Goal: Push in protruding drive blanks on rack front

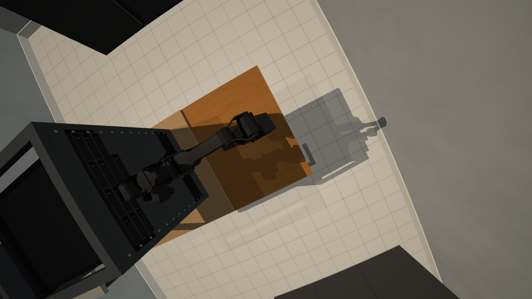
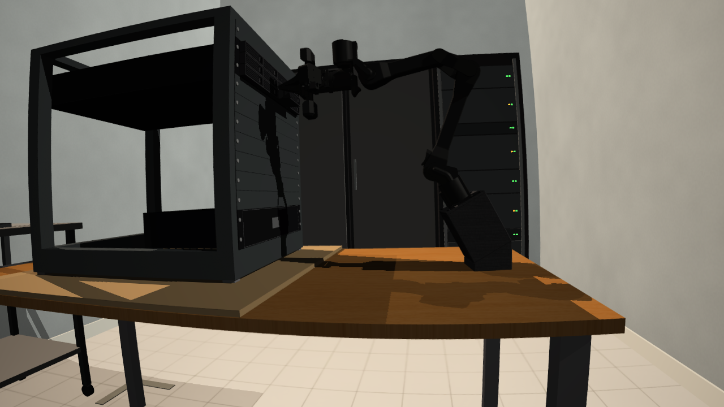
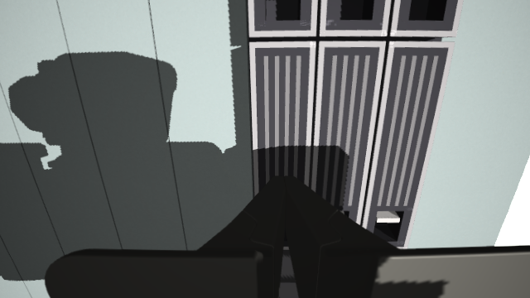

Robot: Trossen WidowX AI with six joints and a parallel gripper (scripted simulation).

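Pressing posture at the rack front. The rack [image 1: 71,200] [image 2: 224,151] [image 3: 476,124] stood upright on a pale board [image 1: 219,197] [image 2: 227,298], with its drive blanks in three rows near the top. The gripper [image 1: 128,191] [image 2: 281,87] [image 3: 283,186] was clenched on nothing, its fingertips brought together into a narrow nose, a shape suited to pushing rather than grasping. The arm [image 1: 202,148] [image 2: 405,70] reached roughly level at blank height, presumably so that force would run straight inward. In the wrist view the nose overlapped a lowest-row blank [image 3: 283,103]; whether it touched could not be told. One protruding blank [image 1: 119,163] stood proud of its row beside the gripper in the top view; whether others did was unclear in the dark. The step was judged to be lining up or starting a push. Because the rack was unfastened and the blanks sat high, a hard or slanted shove could have tipped or slid it; a slow, square push to the latch seemed called for
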